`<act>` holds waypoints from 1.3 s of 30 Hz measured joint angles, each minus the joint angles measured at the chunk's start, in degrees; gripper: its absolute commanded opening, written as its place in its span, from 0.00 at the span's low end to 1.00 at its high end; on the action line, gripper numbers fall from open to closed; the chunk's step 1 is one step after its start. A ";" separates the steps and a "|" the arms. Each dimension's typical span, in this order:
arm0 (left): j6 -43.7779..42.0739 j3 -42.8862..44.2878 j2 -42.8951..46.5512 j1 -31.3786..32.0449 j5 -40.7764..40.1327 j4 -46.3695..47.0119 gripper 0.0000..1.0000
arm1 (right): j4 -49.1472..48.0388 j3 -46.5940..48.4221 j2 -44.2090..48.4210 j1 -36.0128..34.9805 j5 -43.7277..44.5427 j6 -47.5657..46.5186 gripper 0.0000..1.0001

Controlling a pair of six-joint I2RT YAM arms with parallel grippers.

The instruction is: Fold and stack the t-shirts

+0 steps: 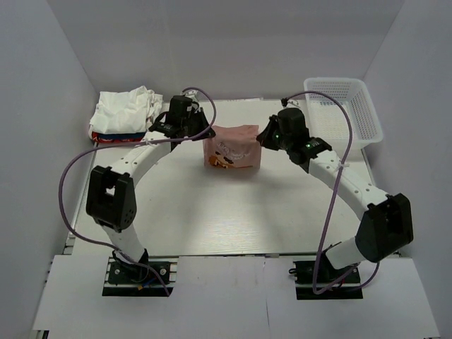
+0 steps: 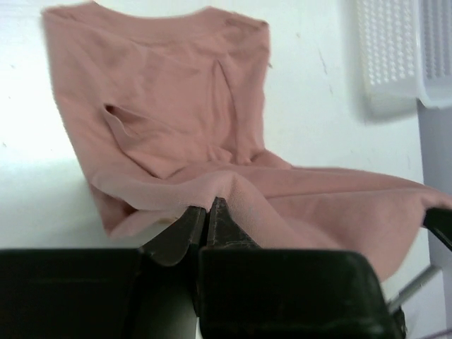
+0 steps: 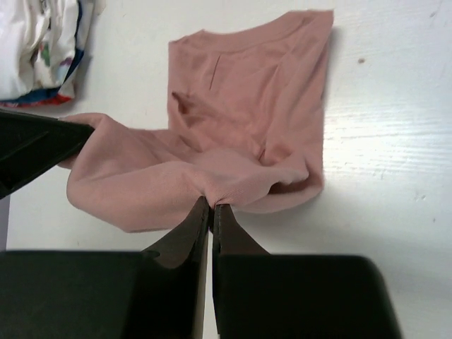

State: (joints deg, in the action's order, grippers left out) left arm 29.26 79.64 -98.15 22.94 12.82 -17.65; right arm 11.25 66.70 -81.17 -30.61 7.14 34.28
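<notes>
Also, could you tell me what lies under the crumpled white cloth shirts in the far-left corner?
A red cloth edge shows beneath the crumpled white cloth shirts; the rest is covered.

Bright, even overhead light glares off the glossy white table point(image 2: 42, 176); soft shadows edge the dusty-pink cloth t-shirt point(image 3: 247, 106); the black left gripper point(image 2: 207, 206) looms blurred.

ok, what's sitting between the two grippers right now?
The pink t-shirt, pinched by the left gripper and the right gripper, spans the gap; nothing else there. Clearest in the top view.
</notes>
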 measured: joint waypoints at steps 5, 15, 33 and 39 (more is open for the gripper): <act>-0.31 6.99 -7.26 -2.16 -1.60 -1.25 0.00 | 0.94 7.37 -7.82 3.28 -0.96 -0.59 0.00; -0.94 27.67 -28.50 -5.49 3.13 -0.42 0.00 | 1.31 22.93 -25.57 8.24 -3.63 -1.88 0.00; -1.38 29.49 -34.97 -9.53 4.24 6.69 1.00 | -7.80 34.45 -45.79 14.64 -16.37 -5.03 0.90; -5.44 20.83 -27.56 -7.26 9.99 10.05 1.00 | -13.42 20.65 -33.66 13.86 -22.56 -5.53 0.90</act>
State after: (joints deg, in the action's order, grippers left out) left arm 23.81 100.47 -125.71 15.68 22.81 -7.60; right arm -2.17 87.35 -114.83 -16.75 -15.42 28.75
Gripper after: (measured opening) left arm 0.995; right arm 0.902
